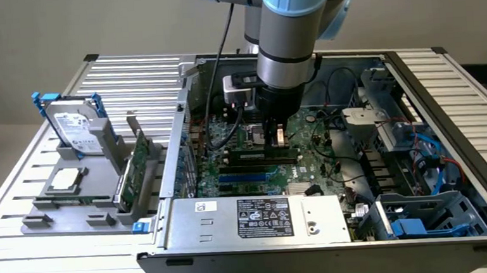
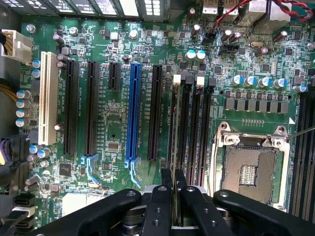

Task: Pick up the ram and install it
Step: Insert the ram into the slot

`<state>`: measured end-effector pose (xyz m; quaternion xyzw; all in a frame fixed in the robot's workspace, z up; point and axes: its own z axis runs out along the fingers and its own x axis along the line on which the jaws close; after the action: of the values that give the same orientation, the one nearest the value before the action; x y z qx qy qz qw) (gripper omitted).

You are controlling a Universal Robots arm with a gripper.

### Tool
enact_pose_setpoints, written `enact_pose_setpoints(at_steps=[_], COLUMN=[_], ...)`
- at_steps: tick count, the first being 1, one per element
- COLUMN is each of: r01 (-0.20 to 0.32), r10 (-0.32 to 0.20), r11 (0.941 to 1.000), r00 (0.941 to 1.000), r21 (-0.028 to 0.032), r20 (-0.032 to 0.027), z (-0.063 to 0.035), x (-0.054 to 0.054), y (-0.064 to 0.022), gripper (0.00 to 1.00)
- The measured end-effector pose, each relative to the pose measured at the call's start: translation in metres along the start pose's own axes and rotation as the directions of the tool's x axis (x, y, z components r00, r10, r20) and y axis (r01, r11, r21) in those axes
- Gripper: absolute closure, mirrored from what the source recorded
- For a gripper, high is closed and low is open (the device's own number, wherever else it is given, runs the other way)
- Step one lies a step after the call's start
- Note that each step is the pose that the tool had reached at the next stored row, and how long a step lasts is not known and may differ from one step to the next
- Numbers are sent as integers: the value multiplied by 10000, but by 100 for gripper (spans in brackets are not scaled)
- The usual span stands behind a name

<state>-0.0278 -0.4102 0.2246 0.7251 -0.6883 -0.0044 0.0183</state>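
Over on the exterior view's left, a ribbed aluminium slatted table (image 1: 30,251) carries a grey moulded plastic fixture (image 1: 62,208). A silver metal hard drive with blue side rails (image 1: 78,131) stands upright in it. A square silver processor chip (image 1: 64,180) lies flat in front, and a tall green expansion card (image 1: 136,171) stands on edge just beside the case.

Moving in, we have the open steel computer case (image 1: 319,259), lid off. A boxy silver power supply with printed labels (image 1: 257,218) sits along its near wall. Behind that lies the green motherboard (image 1: 318,170), studded with small round capacitors.

Centre stage, the grey and pale-blue robot arm (image 1: 292,32) drops straight into the case, a black cable trailing down its side. The black gripper (image 1: 279,139) has its fingers (image 2: 167,181) pressed close, pinching the long, thin green ram stick (image 1: 257,153) edge-on between them. The stick sits right at the black memory slots (image 2: 197,132); whether it is seated, I cannot tell.

Crowding it from the wrist view are a long white plastic slot (image 2: 47,98), a glossy blue slot (image 2: 133,113) and the square metal-framed processor socket (image 2: 248,167).

Toward the exterior view's right, blue and red cables (image 1: 435,156) snake down toward a blue-grey plastic drive cage (image 1: 426,217) in the corner.
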Motion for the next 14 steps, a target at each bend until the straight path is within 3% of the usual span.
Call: enact_pose_setpoints(at_steps=[14], r01=[0], r10=[0], r11=[10000], r00=[10000], r21=[1], r20=[2], z=[24], x=[-4], y=[-1], gripper=[85])
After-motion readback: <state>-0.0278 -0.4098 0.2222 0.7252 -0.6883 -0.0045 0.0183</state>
